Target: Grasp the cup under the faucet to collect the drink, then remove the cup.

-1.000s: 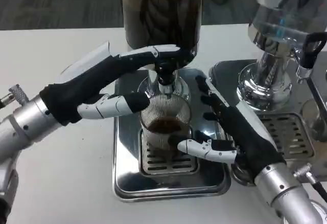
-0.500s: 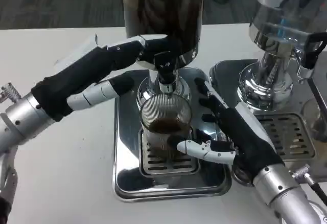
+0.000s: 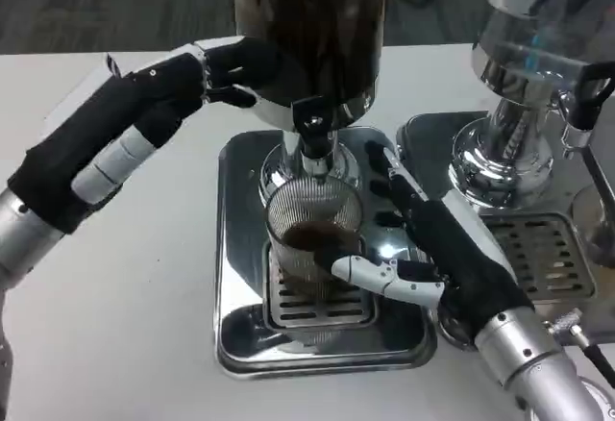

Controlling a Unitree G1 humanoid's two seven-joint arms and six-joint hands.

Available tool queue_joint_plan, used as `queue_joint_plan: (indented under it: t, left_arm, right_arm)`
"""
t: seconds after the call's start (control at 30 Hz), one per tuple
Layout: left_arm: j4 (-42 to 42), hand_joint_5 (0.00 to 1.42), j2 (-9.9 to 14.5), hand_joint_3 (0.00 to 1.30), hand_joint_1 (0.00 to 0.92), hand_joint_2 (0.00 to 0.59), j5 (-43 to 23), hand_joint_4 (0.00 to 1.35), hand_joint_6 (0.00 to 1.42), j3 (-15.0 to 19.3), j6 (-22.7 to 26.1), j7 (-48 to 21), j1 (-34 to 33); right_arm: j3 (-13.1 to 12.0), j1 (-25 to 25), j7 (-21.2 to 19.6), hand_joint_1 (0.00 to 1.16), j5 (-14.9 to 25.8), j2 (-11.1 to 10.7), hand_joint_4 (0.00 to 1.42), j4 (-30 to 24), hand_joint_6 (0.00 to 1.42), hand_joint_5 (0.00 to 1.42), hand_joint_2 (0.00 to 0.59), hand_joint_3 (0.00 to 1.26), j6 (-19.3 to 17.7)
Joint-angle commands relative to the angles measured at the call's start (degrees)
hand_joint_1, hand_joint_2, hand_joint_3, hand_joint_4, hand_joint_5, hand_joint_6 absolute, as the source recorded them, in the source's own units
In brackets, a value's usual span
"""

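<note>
A ribbed glass cup [image 3: 312,234] holding some dark drink stands on the grate of a steel drip tray [image 3: 238,330], right under the black faucet [image 3: 309,131] of a dark drink dispenser [image 3: 309,27]. My right hand [image 3: 444,253] stands open around the cup from the right: its thumb lies across the cup's front and its fingers run along the cup's right side. My left hand [image 3: 159,104] hangs up and to the left of the faucet, holding nothing, with its fingertips near the dispenser's left side.
A second dispenser [image 3: 538,75] with a chrome base and its own drip tray [image 3: 550,253] stands close on the right, just beyond my right hand. Bare white table [image 3: 106,306] lies left of the tray.
My left hand has let go of the faucet lever and pulled up and to the left. The right hand stays open around the cup, which has not moved.
</note>
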Motion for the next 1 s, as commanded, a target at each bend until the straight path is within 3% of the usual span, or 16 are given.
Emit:
queue_joint_plan:
  t: [0.03,0.5,1.0]
  left_arm:
    - [0.3,0.26,0.1,0.27,0.0,0.138,-0.5,0.24,0.34,2.2,1.5,0.2,2.3]
    - [0.9,0.34,-0.9,0.32,0.0,0.156,1.8,0.32,0.4,3.7,5.9,2.5,9.0]
    - [1.2,0.4,-1.4,0.33,0.0,0.171,3.4,0.37,0.48,3.2,8.3,3.1,11.0]
  right_arm:
    - [-0.1,-0.1,0.3,0.59,0.9,-0.2,0.0,0.8,0.17,0.05,0.154,0.0,-1.5]
    - [1.0,-0.3,-0.2,0.62,-0.2,-0.4,0.0,1.7,0.14,0.01,0.147,0.0,-1.8]
    - [3.0,-1.8,-5.2,0.68,-4.7,1.7,0.0,5.7,0.13,0.0,0.13,0.0,-3.3]
